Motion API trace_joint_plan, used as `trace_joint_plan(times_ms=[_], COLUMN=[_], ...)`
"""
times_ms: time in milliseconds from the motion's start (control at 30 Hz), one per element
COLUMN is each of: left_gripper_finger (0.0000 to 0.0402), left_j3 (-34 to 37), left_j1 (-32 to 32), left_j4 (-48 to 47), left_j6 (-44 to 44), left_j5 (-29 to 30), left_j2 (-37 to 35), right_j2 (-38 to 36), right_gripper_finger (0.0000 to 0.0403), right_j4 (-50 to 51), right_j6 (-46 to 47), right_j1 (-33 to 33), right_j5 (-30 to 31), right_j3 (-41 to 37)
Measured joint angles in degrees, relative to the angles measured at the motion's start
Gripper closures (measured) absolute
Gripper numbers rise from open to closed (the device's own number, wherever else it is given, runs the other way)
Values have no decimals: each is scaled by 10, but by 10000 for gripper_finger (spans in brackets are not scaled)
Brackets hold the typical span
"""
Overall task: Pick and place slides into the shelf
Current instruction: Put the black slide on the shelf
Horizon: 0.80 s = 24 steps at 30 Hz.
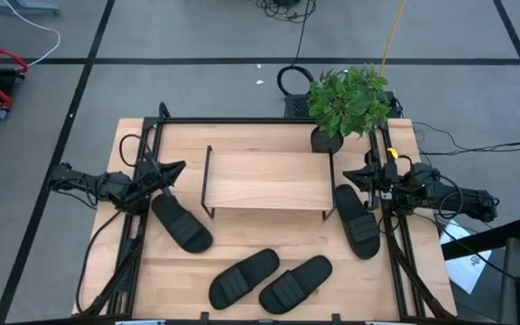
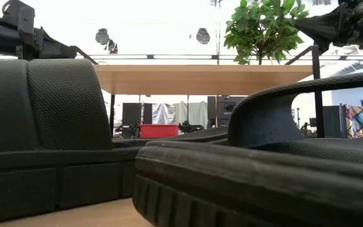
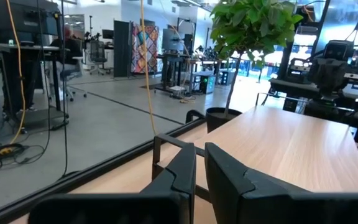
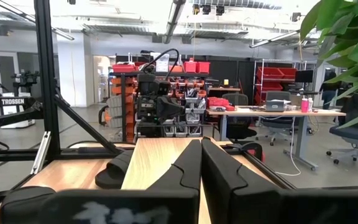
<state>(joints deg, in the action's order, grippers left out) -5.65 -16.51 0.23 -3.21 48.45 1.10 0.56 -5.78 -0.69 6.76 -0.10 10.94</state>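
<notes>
Both arms sit parked at the table's sides, left gripper (image 1: 175, 169) and right gripper (image 1: 354, 172) pressed together on nothing, so all four slides (image 1: 181, 222) lie on the table around the bare shelf (image 1: 264, 179), none placed yet.

Shelf (image 1: 264, 179) mid-table; one slide (image 1: 181, 223) at its left, one (image 1: 357, 220) at its right, two (image 1: 244, 277) (image 1: 295, 282) in front; potted plant (image 1: 348, 101) behind.

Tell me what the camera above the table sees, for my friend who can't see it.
Four black slides lie on a wooden table around a small empty wooden shelf: one by the left gripper, one by the right gripper, two near the front edge. A potted plant stands behind the shelf.
</notes>
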Motion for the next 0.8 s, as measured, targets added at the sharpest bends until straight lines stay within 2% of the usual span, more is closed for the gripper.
trace_joint_plan(times_ms=[133,333,800], left_gripper_finger=[366,366,366], left_j3=[0,0,0], left_j1=[0,0,0], left_j4=[0,2,9], left_j6=[-4,-50,-36], left_j5=[0,-41,-54], left_j2=[0,0,0], right_j2=[0,0,2], right_gripper_finger=[403,403,397], right_j4=[2,3,11], right_j6=[-5,-14,-5], right_j1=[0,0,0], right_j5=[0,0,0], right_j3=[0,0,8])
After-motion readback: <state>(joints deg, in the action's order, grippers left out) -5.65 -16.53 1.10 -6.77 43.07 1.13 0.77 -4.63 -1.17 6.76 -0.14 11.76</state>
